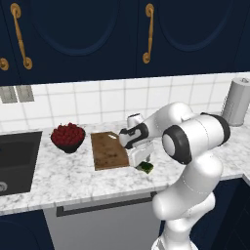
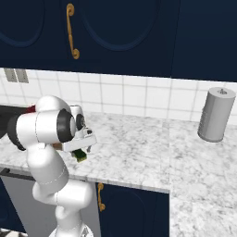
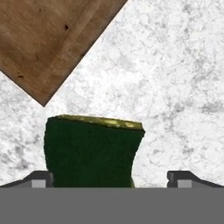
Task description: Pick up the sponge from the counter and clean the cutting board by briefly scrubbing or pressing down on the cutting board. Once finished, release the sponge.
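One small sponge [image 3: 92, 153] at the bottom middle of the hand view, dark green face toward the camera, yellow edge along its far side. Lying on the counter [image 3: 175, 65], just beside the corner of the cutting board [image 3: 52, 39] that fills the upper left of that frame, and not on the wood.

Seen also in the left base view as a dark green spot [image 1: 146, 168] a little right of centre, directly under the gripper [image 1: 141, 158], at the lower right corner of the cutting board [image 1: 108, 150]. In the right base view, found at the left of the frame [image 2: 82, 156], again under the gripper [image 2: 82, 149], close to the front edge of the counter [image 2: 139, 148].

Gripper [image 3: 109, 178] spread wide, one finger tip at the bottom left corner of the sponge, the other out to the right of it. Left tip close against the green side; right tip clearly apart from it, with bare marble between. So not clamped yet, to my judgement: jaws released and placed astride the sponge, probably in order to close on its two short sides.

Hand pointed down, most likely so that the grasp comes from above and the sponge can afterwards be carried the short way to the upper left and pressed flat on the board.

Pick-up step, then; scrubbing and release not yet done.
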### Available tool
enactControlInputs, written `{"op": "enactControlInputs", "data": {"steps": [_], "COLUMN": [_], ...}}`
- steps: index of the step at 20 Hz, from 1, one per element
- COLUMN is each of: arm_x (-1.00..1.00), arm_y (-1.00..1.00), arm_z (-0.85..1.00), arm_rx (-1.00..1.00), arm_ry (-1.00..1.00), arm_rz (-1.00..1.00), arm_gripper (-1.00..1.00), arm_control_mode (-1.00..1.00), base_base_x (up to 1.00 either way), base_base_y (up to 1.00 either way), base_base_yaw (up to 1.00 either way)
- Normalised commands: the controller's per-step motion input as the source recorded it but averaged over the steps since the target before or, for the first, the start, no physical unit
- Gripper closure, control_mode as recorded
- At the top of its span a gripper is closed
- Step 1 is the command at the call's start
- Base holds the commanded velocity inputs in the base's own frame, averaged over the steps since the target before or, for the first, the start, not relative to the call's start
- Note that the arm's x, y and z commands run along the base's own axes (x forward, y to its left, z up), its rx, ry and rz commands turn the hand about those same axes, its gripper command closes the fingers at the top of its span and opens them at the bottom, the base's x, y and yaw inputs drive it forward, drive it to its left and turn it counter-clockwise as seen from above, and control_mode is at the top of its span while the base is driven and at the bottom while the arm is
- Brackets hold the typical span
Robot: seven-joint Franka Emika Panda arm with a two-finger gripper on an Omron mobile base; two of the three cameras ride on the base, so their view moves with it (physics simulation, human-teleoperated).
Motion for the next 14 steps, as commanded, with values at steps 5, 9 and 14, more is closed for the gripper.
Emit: {"op": "enactControlInputs", "data": {"steps": [5,9,14], "arm_x": [-0.29,-0.1,0.0], "arm_y": [0.1,0.16,0.0], "arm_z": [-0.19,-0.01,-0.26], "arm_rx": [0.0,0.07,0.05], "arm_ry": [-0.03,-0.02,0.0], "arm_rz": [0.0,0.03,0.02], "arm_gripper": [-1.0,-1.0,-1.0], "arm_control_mode": [-1.0,-1.0,-1.0], "base_base_x": [0.0,0.0,0.0], "base_base_y": [0.0,0.0,0.0], "base_base_yaw": [0.0,0.0,0.0]}}
